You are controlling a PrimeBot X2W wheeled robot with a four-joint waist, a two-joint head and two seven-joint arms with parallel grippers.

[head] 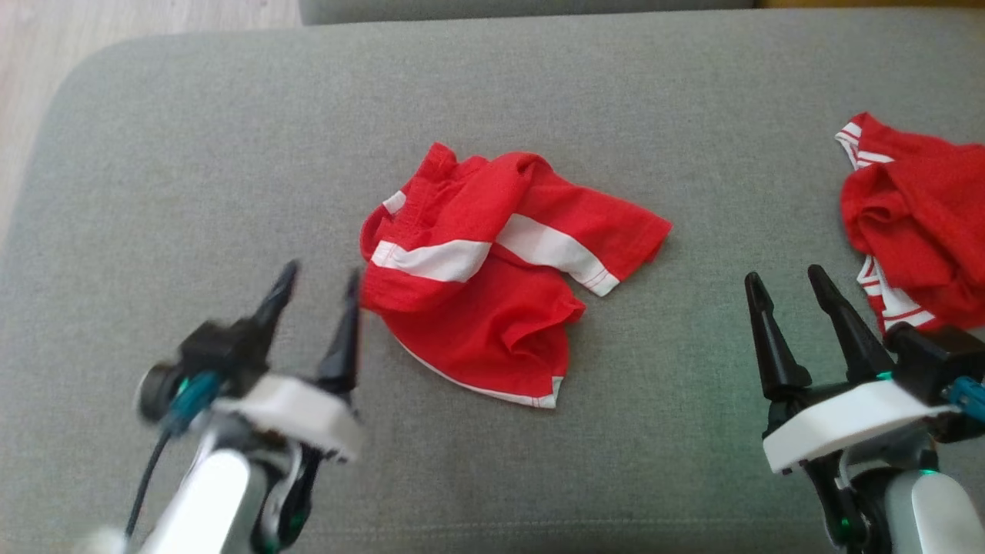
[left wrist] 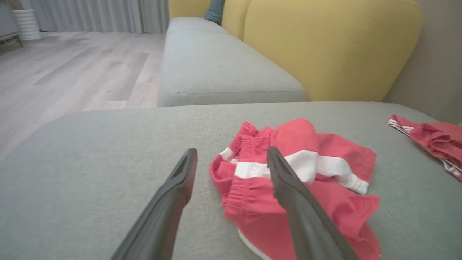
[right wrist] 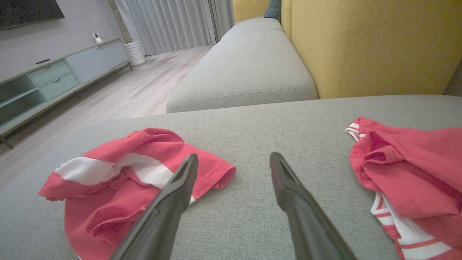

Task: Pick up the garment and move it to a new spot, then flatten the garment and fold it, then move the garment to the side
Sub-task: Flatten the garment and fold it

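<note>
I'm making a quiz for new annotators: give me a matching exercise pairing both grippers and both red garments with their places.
1 left gripper
2 right gripper
3 broad-banded garment
4 thin-striped garment

A right edge of the cushion
B crumpled mid-cushion
C open, beside the broad-banded garment
D open, above bare cushion between the garments

Pairs: 1-C, 2-D, 3-B, 4-A
</note>
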